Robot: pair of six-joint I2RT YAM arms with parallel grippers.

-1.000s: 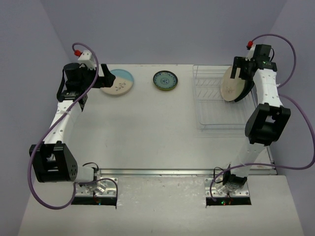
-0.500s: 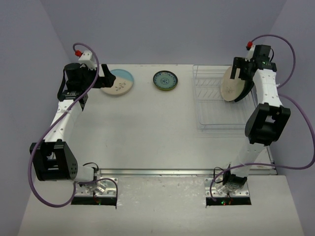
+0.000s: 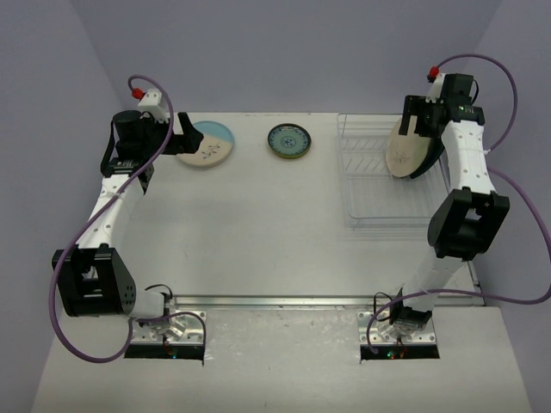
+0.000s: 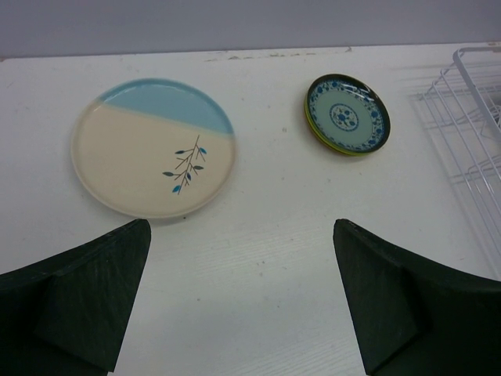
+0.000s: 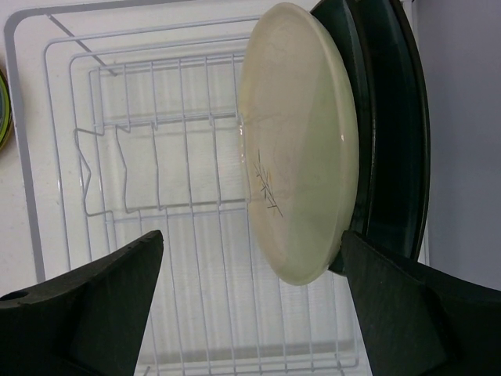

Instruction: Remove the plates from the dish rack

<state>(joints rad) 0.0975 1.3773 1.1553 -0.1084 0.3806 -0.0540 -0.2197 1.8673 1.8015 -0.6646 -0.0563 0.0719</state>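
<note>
right claw (image 5: pixel 252 239) open over the cream plate (image 5: pixel 301 157), standing on edge in the dish rack (image 5: pixel 156 211) just in front of the dark-teal plate (image 5: pixel 391 117): pinch only the cream rim, lift straight up clear of the wires; left claw (image 4: pixel 242 223) open too

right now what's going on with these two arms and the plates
The right hand, open, is at the cream plate standing in the dish rack, with a dark-teal plate behind it. Nothing is gripped yet. The left hand, open, hovers near a cream and light-blue plate and a small teal-patterned plate on the table.
</note>
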